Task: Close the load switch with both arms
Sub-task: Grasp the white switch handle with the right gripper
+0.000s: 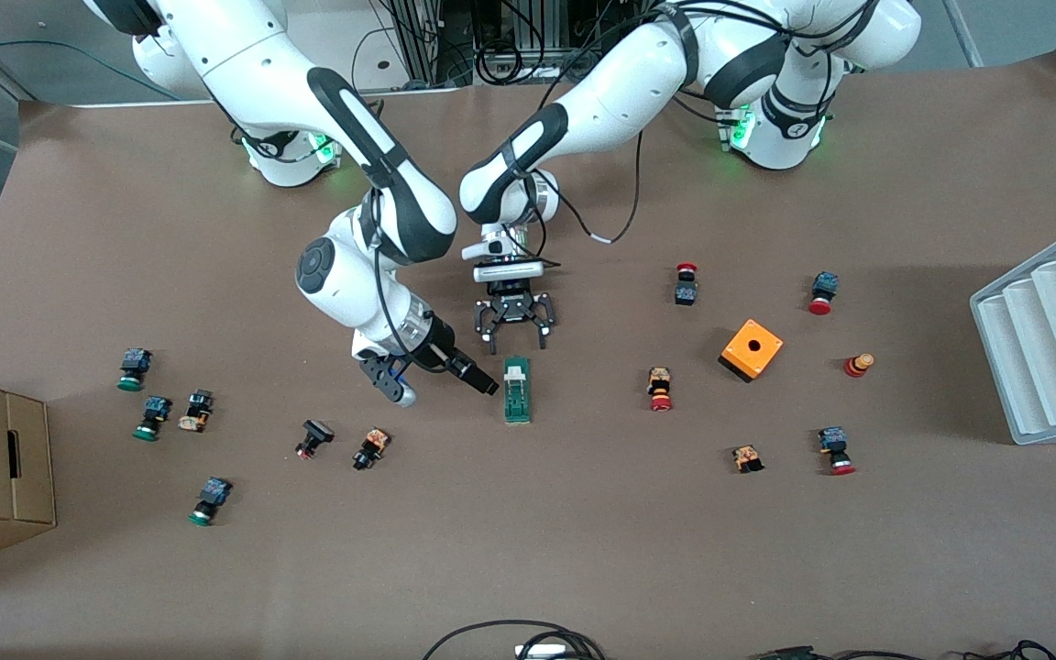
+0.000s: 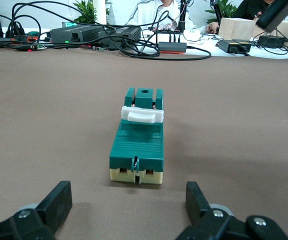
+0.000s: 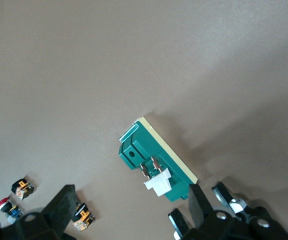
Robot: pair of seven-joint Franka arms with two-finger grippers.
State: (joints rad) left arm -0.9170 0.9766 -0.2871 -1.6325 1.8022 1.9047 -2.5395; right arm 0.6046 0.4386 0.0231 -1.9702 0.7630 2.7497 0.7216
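A brown table (image 1: 216, 568) is spread with small push buttons (image 1: 136, 368) under 2 white arms. Going from the right arm's end of the table, the right gripper (image 1: 441, 383) is seen first, fingers spread wide and nothing grasped, just beside the load switch (image 1: 516, 390). The green switch lies flat at mid-table, its white tab (image 1: 515, 373) at the end toward the robots. The left gripper (image 1: 515, 332) is poised at that end, fingers parted, empty. An orange box (image 1: 752, 349) sits toward the left arm's end.

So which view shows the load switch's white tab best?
The left wrist view: the load switch fills the centre and its white tab faces the camera. The right wrist view shows the tab at an angle; the front view shows it small, from above.
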